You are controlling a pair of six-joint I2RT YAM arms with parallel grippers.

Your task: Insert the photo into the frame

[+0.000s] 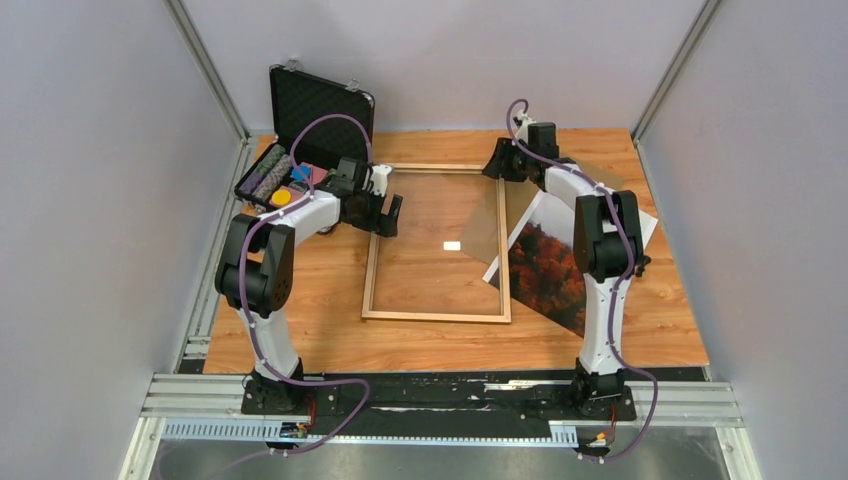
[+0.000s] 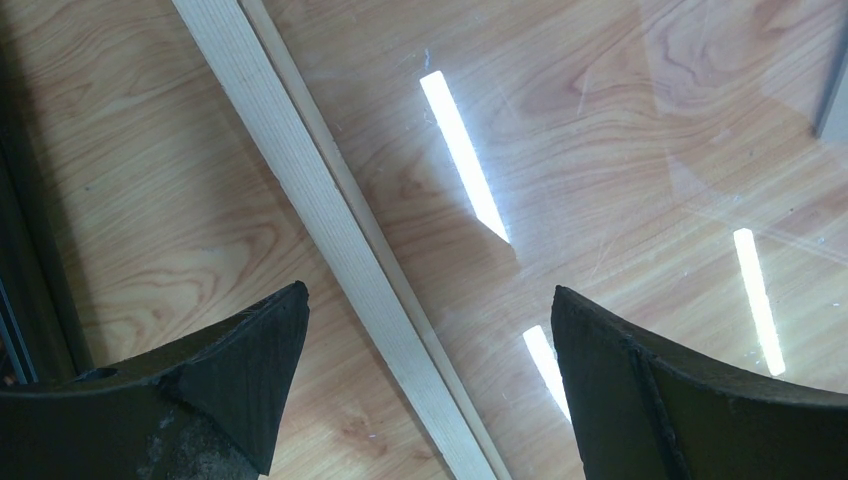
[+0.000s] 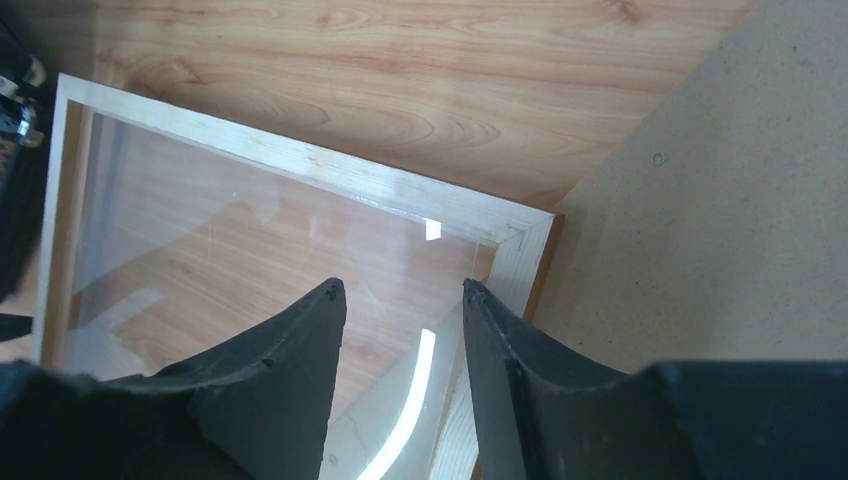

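The frame [image 1: 375, 262], thin light-brown wood, lies flat in the middle of the table. It also shows in the left wrist view [image 2: 300, 170] and the right wrist view [image 3: 300, 160]. The photo [image 1: 545, 268], autumn trees face up, lies to the right of the frame, partly under my right arm. My left gripper [image 1: 388, 218] is open and empty over the frame's left rail [image 2: 428, 295]. My right gripper [image 1: 497, 165] hangs open at the frame's far right corner [image 3: 402, 288], with the edge of the clear sheet [image 3: 440, 400] between its fingers, untouched.
The clear tinted sheet [image 1: 485, 225] lies over the frame's opening, its right side inside the rail. A brown backing board [image 3: 700, 200] lies just right of the frame's far corner. An open black case [image 1: 310, 110] with small items stands at the back left.
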